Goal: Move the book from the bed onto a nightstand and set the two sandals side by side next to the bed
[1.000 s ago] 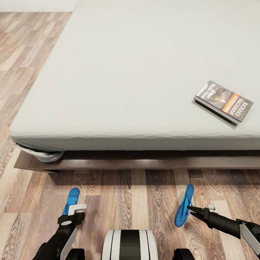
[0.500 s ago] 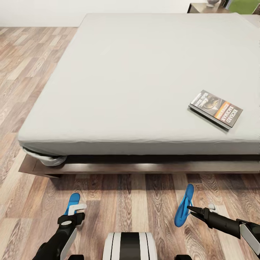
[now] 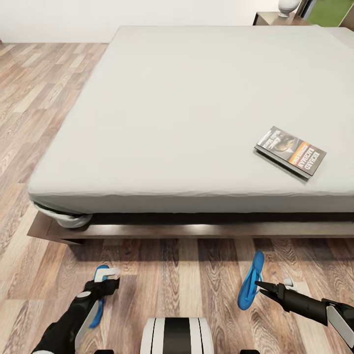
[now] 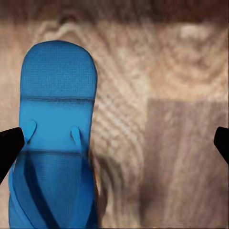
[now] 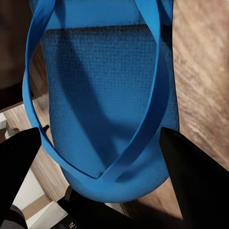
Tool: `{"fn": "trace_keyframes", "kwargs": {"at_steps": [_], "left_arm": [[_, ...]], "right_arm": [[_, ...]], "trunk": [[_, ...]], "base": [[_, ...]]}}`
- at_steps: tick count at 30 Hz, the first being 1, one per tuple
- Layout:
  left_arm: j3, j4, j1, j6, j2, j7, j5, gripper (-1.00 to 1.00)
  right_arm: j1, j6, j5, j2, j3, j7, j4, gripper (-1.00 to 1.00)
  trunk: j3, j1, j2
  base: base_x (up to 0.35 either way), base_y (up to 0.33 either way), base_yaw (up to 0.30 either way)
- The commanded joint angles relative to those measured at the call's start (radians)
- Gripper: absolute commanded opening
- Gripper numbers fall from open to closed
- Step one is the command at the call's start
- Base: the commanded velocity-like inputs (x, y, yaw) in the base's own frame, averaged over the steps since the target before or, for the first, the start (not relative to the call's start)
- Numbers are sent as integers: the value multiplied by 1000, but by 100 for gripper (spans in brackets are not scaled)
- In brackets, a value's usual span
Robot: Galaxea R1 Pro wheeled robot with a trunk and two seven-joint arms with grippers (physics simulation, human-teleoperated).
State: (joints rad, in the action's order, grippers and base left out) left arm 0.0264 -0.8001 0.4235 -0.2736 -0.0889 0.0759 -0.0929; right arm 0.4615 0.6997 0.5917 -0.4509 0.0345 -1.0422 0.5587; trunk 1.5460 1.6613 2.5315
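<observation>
Two sandals [image 3: 250, 280], light, floppy: right claw [image 3: 257, 284] clamped on one's edge; left claw [image 4: 114, 138] apart over other [image 4: 55, 138]; grip sole rim.

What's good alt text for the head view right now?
A large grey bed on a dark wooden frame spans the view, with a paperback book lying flat near its right edge. On the wood floor in front, the right gripper holds a blue sandal on edge, while the left gripper hangs over a second blue sandal lying flat.
</observation>
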Motion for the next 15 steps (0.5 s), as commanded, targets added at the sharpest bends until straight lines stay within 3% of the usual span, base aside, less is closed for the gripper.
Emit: {"fn": "trace_keyframes", "kwargs": {"at_steps": [1, 3, 5, 6, 8, 11, 15], "left_arm": [[-7, -7, 0, -23, -18, -75, -11, 100], [-50, -12, 0, -47, -60, -262, -14, 100], [-117, -10, 0, -57, -97, -478, -21, 100], [-188, -6, -2, -59, -127, -676, -23, 100], [-252, 5, -9, -57, -148, -817, -24, 100], [-314, 110, -14, -42, -161, -911, -26, 100], [-373, 165, -15, -24, -163, -934, -30, 100]], "right_arm": [[0, 6, 3, 0, 1, -1, 0, -100], [0, 6, 3, 0, 1, -1, 0, -100], [0, 6, 3, 0, 1, -1, -1, -100], [0, 6, 3, 0, 0, -1, -2, -100], [0, 3, 0, 0, -2, 0, -3, -100], [0, -4, -4, 0, 0, 5, -6, -100], [0, -5, -14, -1, 1, 18, -5, -100]], "trunk": [[1, 0, 0], [1, 0, 0], [1, 0, 0], [1, 0, 0], [1, 0, 0], [1, 0, 0], [1, 0, 0]], "base": [[0, 0, 0], [0, 0, 0], [0, 0, 0], [0, 0, 0], [0, 0, 0], [0, 0, 0], [0, 0, 0]]}}
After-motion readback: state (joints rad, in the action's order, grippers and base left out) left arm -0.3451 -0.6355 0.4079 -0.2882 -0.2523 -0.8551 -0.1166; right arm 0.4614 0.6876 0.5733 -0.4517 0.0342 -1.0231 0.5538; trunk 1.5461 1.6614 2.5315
